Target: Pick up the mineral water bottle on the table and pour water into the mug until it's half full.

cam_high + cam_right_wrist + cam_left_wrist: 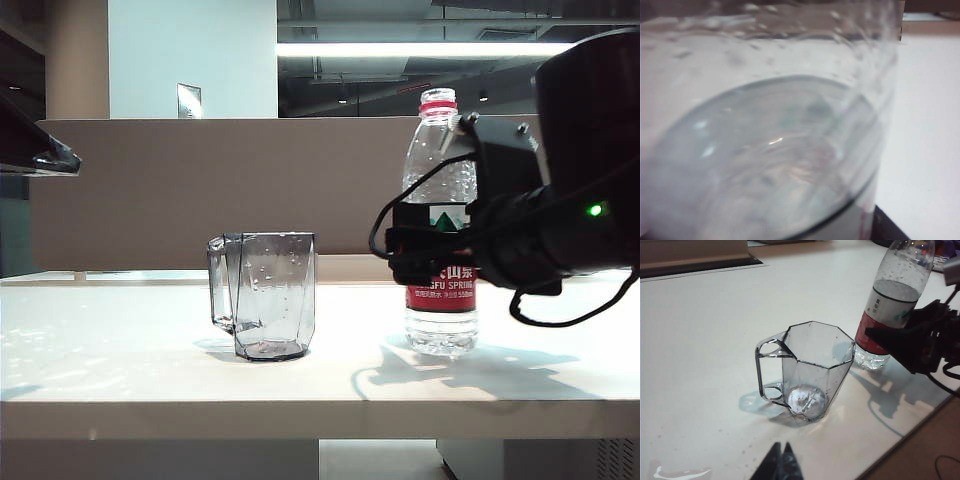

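Bottle (440, 225) stood upright on the bench (150, 370), right of the mug (265, 295), cap off as far as I could see. The right gripper (415, 250) was at the label, jaws spread as wide as they went, nothing held yet. To my eye it needed to settle square around the label band before closing, firm but not crushing, or water would slosh on the lift. The mug looked empty, handle to the left. The left gripper (781, 463) hung well clear of the mug, tips together, holding nothing.
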`<state>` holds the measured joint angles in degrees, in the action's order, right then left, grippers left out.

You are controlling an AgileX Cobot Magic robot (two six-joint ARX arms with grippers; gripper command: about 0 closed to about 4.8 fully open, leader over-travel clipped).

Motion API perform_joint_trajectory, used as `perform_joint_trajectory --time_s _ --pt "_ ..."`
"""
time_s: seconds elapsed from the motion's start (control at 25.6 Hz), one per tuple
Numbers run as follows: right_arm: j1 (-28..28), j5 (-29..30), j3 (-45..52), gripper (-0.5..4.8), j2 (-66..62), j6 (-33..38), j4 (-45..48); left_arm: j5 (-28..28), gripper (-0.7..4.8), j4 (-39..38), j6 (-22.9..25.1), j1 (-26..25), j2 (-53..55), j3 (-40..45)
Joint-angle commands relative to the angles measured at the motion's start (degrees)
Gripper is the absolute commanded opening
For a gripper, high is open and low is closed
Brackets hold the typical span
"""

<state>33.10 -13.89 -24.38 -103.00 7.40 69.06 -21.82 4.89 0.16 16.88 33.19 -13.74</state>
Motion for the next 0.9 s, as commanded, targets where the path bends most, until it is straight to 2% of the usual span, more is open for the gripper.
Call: perform_joint_trajectory --time_s 0.04,0.12,0.23,0.39,0.59,0.74,0.9 --pt "0.09 0.11 -0.52 4.79 -1.36 1.6 2.38 -0.02 -0.05 0.31 -0.17 0.09 -0.07 -0.17" --pt "0.09 0.09 -0.59 4.67 -2.08 1.6 3.93 -0.04 -0.05 0.35 -0.17 0.09 -0.07 -0.17" --pt "0.09 -0.02 -0.59 4.04 -2.69 1.57 4.74 -0.04 -0.05 0.33 -0.17 0.09 -0.07 -0.17" --pt "0.04 -1.33 -0.59 3.57 -2.69 1.55 4.74 -0.02 -0.05 0.33 -0.17 0.09 -0.07 -0.17" --pt "0.04 -1.64 -0.66 3.52 -2.71 1.55 4.5 -0.04 -0.05 0.33 -0.17 0.09 -0.07 -0.17" --pt "0.04 -1.62 -0.74 2.59 -2.71 -0.9 4.48 -0.04 -0.05 0.33 -0.17 0.09 -0.07 -0.17" --pt "0.04 -1.57 -0.81 2.59 -2.67 -4.59 4.5 -0.02 -0.05 0.33 -0.17 0.09 -0.07 -0.17"
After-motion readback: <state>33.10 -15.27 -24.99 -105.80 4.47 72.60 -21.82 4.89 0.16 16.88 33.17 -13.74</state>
